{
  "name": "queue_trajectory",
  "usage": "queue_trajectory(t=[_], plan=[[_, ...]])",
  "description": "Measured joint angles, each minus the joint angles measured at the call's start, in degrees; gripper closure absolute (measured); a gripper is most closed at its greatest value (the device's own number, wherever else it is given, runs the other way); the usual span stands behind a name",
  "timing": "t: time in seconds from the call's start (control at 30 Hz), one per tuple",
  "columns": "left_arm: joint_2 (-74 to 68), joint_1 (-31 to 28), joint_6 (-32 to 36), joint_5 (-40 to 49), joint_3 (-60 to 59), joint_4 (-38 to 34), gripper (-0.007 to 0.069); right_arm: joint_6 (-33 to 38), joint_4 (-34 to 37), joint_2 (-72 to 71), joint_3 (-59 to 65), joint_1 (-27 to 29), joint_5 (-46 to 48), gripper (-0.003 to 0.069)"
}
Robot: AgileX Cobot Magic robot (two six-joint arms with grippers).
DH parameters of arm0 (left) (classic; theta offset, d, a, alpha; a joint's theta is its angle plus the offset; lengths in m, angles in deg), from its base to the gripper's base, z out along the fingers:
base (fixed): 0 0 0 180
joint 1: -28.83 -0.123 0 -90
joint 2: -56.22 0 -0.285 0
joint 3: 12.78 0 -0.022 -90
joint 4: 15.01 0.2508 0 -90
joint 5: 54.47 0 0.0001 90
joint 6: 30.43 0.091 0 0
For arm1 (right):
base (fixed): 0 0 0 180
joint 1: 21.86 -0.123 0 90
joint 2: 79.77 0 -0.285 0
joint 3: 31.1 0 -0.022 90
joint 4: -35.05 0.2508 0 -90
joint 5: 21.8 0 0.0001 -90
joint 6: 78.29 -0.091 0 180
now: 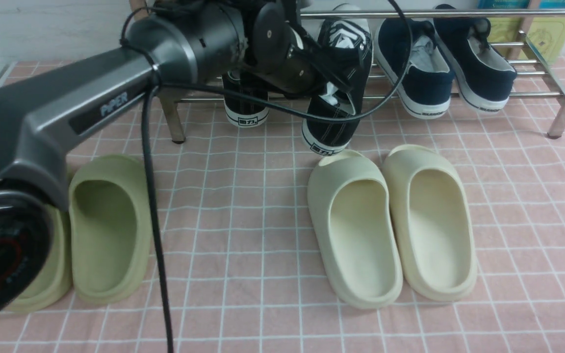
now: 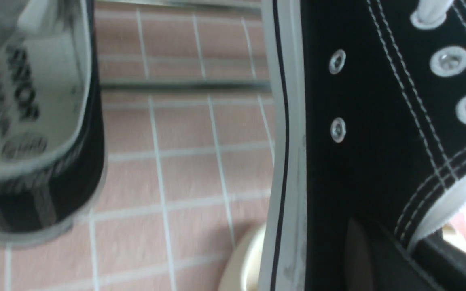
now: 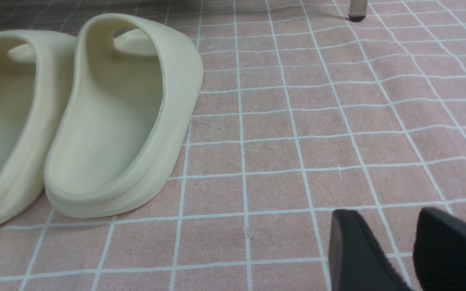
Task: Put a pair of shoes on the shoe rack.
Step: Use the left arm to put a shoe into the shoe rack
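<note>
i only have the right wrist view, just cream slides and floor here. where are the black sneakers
Observer: One black sneaker sits on the shoe rack, with its heel toward the robot.
Operator: and the other one
Observer: The left claw is shut on the second black sneaker. It is steeply tilted, toe up, with its heel out in front of the rack.
Operator: anything else on the rack
Observer: Two navy slip-on shoes, to the right of the sneakers.
</note>
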Motion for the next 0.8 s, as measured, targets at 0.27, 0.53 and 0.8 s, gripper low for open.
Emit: queue_trajectory(t=[0.27, 0.53, 0.8], plan=[[-7.0, -1.1, -14.2, -1.9, 7.8, 10.3, 0.0606, 0.0, 0.0, 0.0, 0.0, 0.0, 0.0, 0.0421], [-9.6, -3.4, -19.0, -3.6, 8.3, 12.4, 0.0605, 0.0, 0.0, 0.0, 0.0, 0.0, 0.0, 0.0421], [-10.5, -3.9, -19.1, -4.9, 8.4, 12.5, 0.0605, 0.0, 0.0, 0.0, 0.0, 0.0, 0.0, 0.0421]])
